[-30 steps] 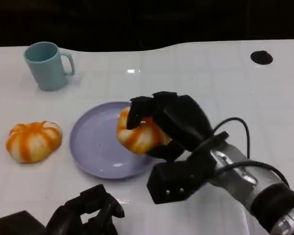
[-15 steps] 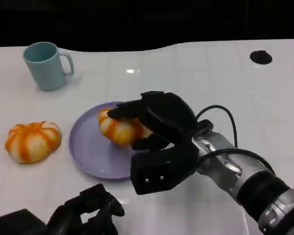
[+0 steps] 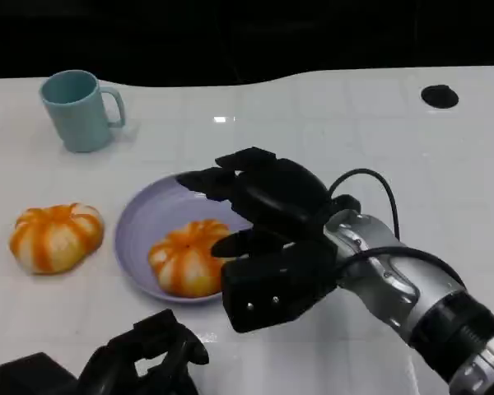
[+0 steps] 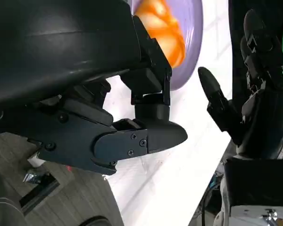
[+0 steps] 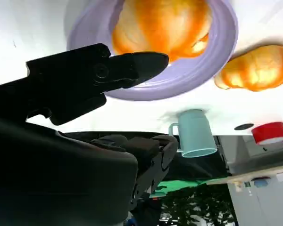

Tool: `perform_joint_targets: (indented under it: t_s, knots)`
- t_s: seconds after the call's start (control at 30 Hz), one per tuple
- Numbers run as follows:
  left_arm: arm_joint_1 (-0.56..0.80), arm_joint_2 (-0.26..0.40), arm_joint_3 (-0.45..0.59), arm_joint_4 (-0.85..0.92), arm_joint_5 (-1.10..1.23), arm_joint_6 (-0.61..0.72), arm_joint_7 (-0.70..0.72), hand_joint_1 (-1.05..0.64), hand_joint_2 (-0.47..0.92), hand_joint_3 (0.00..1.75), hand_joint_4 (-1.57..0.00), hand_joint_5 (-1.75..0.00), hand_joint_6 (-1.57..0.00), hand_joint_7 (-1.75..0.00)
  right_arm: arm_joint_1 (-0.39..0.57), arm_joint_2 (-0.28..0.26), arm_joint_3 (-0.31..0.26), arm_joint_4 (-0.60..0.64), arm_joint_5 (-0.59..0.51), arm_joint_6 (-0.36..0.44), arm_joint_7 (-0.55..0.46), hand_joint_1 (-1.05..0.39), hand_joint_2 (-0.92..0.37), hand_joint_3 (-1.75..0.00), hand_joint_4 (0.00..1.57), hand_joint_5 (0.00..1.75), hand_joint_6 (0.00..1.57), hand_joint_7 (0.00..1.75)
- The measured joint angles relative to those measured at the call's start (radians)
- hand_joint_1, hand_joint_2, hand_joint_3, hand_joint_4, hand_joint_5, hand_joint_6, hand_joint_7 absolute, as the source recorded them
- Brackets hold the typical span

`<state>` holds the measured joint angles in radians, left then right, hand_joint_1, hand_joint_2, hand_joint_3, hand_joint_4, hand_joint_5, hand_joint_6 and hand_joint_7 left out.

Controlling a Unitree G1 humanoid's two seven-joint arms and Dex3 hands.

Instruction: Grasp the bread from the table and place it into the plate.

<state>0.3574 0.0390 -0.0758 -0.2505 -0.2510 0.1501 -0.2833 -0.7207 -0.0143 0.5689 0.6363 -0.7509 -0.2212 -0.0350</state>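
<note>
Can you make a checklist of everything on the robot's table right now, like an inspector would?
Surface: white table, with a dark round hole near its far right.
Job's things: one bread lies in the purple plate, nothing gripping it. A second bread sits on the table left of the plate.
Clutter: a teal mug, upright, far left.
Hands: right hand above the plate's right side, fingers apart, holding nothing. Left hand low at the near edge, fingers curled in, holding nothing.
Cables: a black cable loops at the right wrist.
Surroundings: dark behind the table in the head view; green plants in the right wrist view.
</note>
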Motion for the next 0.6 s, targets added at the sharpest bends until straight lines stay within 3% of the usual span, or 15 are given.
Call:
perform_joint_targets:
  t_s: [0.37,0.6]
  knots:
    - [0.002,0.003,0.005,0.001,-0.012,-0.012,-0.009,-0.71,0.92,0.53,-0.81,-1.75,-0.69,-1.46,0.153,-0.078,-0.024,-0.232,0.041,-0.043,0.018,-0.62,-0.92,-0.17,0.23,0.49,0.39,0.06]
    - [0.004,0.004,0.007,0.000,-0.025,-0.010,-0.009,-0.72,0.92,0.52,-0.80,-1.75,-0.71,-1.46,0.333,-0.127,-0.105,-0.407,0.140,-0.106,0.008,-0.52,-0.92,-0.21,0.45,0.67,0.58,0.15]
